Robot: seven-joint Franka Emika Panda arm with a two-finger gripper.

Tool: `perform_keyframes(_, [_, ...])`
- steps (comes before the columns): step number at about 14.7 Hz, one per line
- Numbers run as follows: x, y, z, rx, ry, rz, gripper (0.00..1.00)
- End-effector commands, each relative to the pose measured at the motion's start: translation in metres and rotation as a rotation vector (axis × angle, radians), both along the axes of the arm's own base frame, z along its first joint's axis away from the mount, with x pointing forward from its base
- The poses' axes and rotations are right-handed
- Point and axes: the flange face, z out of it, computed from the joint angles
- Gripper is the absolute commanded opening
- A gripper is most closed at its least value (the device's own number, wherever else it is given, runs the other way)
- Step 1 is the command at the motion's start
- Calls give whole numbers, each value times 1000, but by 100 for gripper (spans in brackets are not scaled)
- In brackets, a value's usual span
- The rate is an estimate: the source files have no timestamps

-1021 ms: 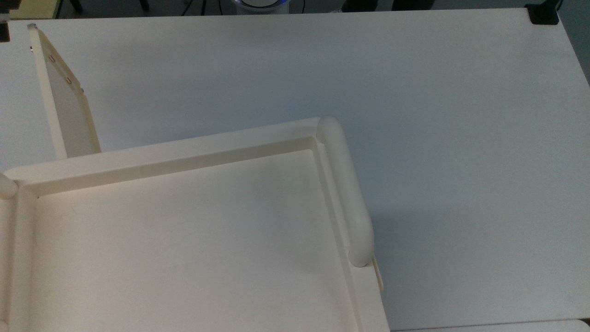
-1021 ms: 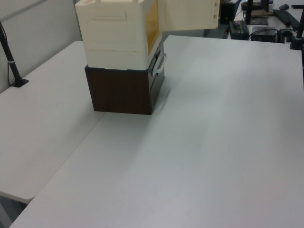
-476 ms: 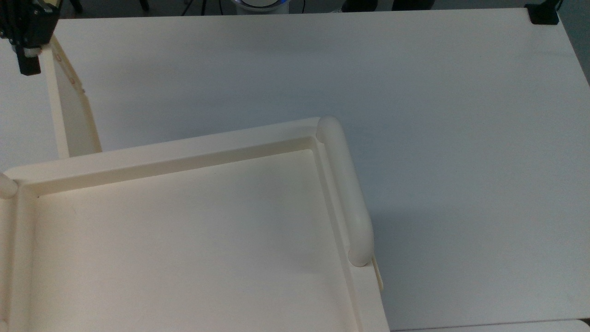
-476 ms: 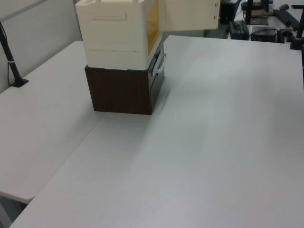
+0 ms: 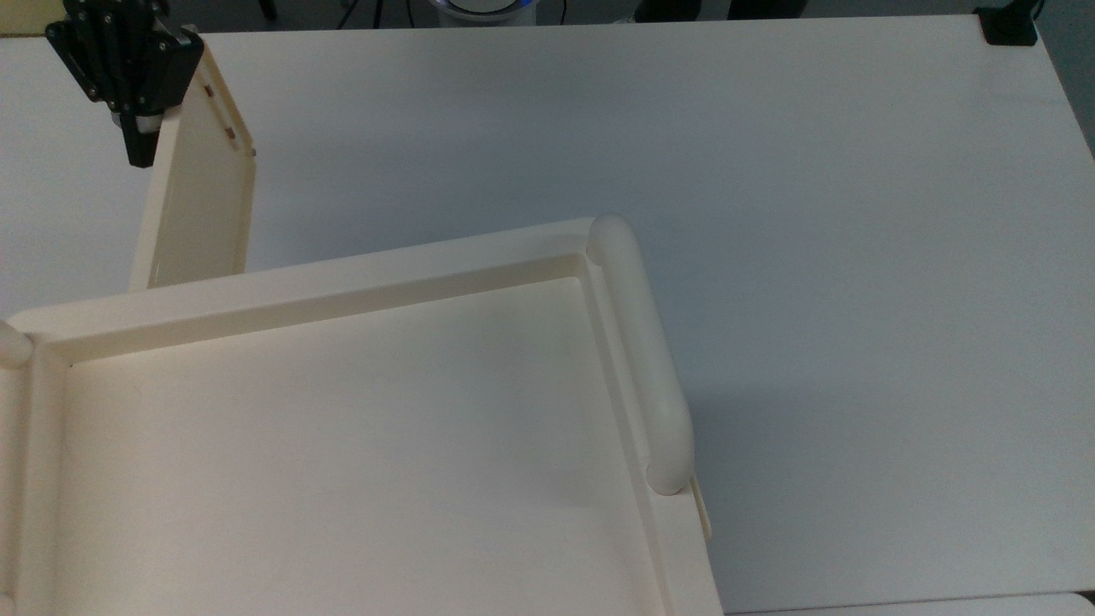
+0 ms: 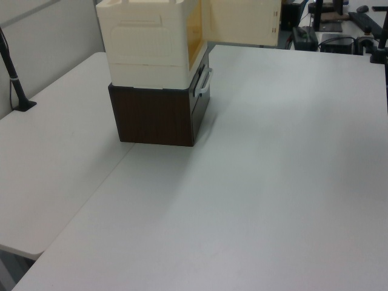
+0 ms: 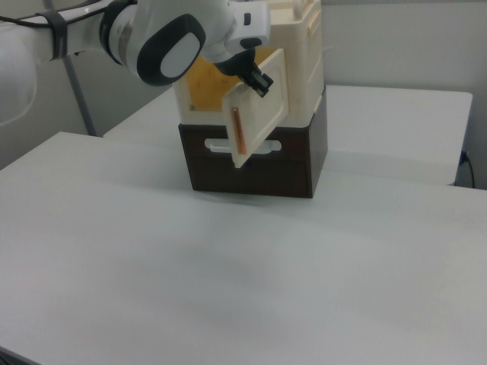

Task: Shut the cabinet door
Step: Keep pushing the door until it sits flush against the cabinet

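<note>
White table surfaces are filling most of the scene, and a cream cabinet is sitting on a dark brown base unit near the left view's upper left. The cabinet door is standing open, hinged at the cabinet's front corner and projecting away from the cabinet's top rim toward the top view's upper left; in the right view the door is hanging out from the yellow-lit opening, with a reddish strip along its free edge. The black gripper is pressing at the door's far free end, on the side facing the top view's left. The jaws are closed; they are not visibly clamping anything, and the contact is reading as a push. Compared with the frame one second ago, the door's free end is sitting further toward the top view's right, the panel is showing more of its inner face, and the gripper, then barely at the frame's edge, is now fully in view against the panel. In the left view the door is also appearing slightly lower and broader than before. Progress is judged as early: the swing is under way, but the door is remaining well apart from the cabinet front, and most of the arc is yet to be covered.
</note>
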Motion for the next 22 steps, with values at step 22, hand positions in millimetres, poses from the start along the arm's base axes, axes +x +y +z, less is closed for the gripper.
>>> perform_keyframes(22, [104, 115, -41, 258, -350, -189, 0])
